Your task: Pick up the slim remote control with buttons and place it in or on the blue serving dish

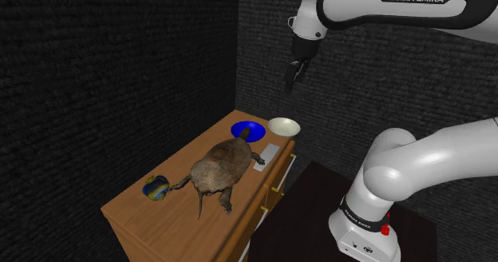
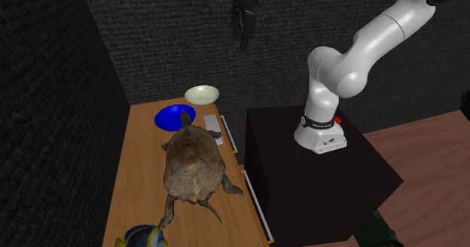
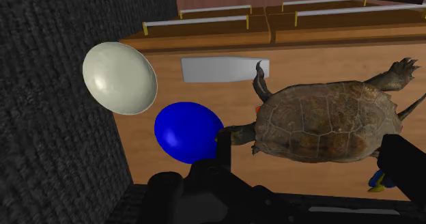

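The slim remote (image 1: 267,154) (image 2: 212,124) (image 3: 224,70) is a pale grey slab lying flat near the wooden cabinet's edge facing the stand. The blue dish (image 1: 247,131) (image 2: 173,117) (image 3: 188,130) sits just beyond it, toward the dark wall. My black gripper (image 1: 294,75) (image 2: 243,27) (image 3: 307,188) hangs high above that end of the cabinet, well clear of both. Its fingers (image 3: 403,164) stand apart, open, with nothing between them.
A big brown turtle (image 1: 219,168) (image 2: 192,166) (image 3: 321,123) covers the middle of the wooden cabinet (image 1: 160,228), its head touching the dish and a foreleg by the remote. A cream bowl (image 1: 283,126) (image 3: 119,77) stands at the corner. A blue-yellow fish (image 1: 156,188) lies at the far end.
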Motion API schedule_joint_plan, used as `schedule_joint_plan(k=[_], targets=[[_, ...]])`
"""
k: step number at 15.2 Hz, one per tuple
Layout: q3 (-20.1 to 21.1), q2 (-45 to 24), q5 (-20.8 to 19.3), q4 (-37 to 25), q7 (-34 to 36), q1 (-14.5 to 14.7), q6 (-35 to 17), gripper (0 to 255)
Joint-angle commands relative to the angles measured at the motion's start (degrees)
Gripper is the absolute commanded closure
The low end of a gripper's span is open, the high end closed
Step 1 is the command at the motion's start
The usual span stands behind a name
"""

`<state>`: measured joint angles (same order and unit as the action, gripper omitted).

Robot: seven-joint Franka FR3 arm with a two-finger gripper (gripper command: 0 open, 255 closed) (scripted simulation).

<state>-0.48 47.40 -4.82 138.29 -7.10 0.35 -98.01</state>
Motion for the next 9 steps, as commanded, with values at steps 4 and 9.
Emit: schedule_joint_plan(k=[4, 9], targets=[[1.3, -2.6, 0.9, 3.7, 7.2, -2.4, -5.6, 0], [3.6, -8.6, 2.4, 8.5, 19.0, -6.4, -15.3, 0]])
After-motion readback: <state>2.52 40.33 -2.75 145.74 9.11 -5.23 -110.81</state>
